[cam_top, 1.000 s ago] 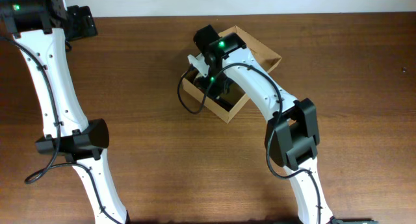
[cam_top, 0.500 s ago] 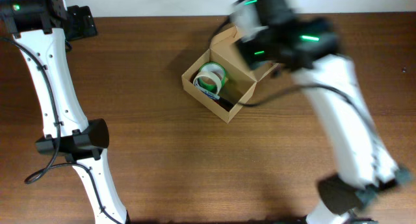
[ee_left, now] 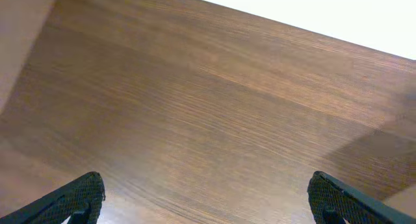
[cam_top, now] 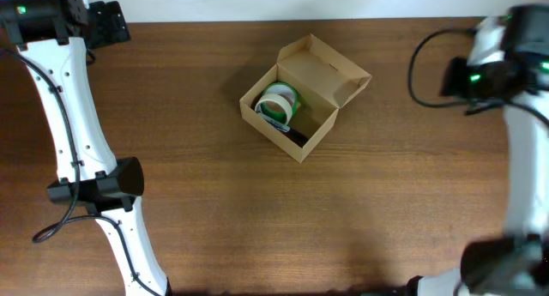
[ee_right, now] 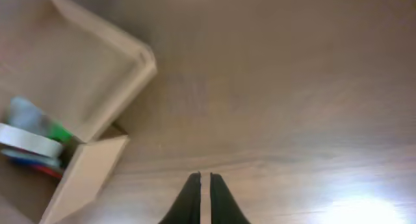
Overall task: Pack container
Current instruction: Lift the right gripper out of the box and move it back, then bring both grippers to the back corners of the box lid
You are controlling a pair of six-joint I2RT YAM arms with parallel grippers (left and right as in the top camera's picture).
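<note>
The container, a tan cardboard box (cam_top: 328,68) with its flap lid open, sits at the middle back of the table. A white and green tape roll (cam_top: 279,102) lies inside it, next to a dark item. The right wrist view shows the box (ee_right: 120,87) at the left with the roll (ee_right: 26,141) inside. My right gripper (ee_right: 203,179) is shut and empty over bare table to the right of the box; overhead it is blurred at the far right (cam_top: 455,77). My left gripper (ee_left: 208,193) is open and empty at the far back left (cam_top: 116,26).
The brown wooden table (cam_top: 257,219) stretches all around the box. Its back edge meets a white wall (ee_left: 338,16). The left arm (cam_top: 73,133) runs along the left side, the right arm (cam_top: 523,176) along the right edge.
My right gripper has lifted out of the box and swung far to the right, leaving the tape roll in the box. The left arm has not moved.
</note>
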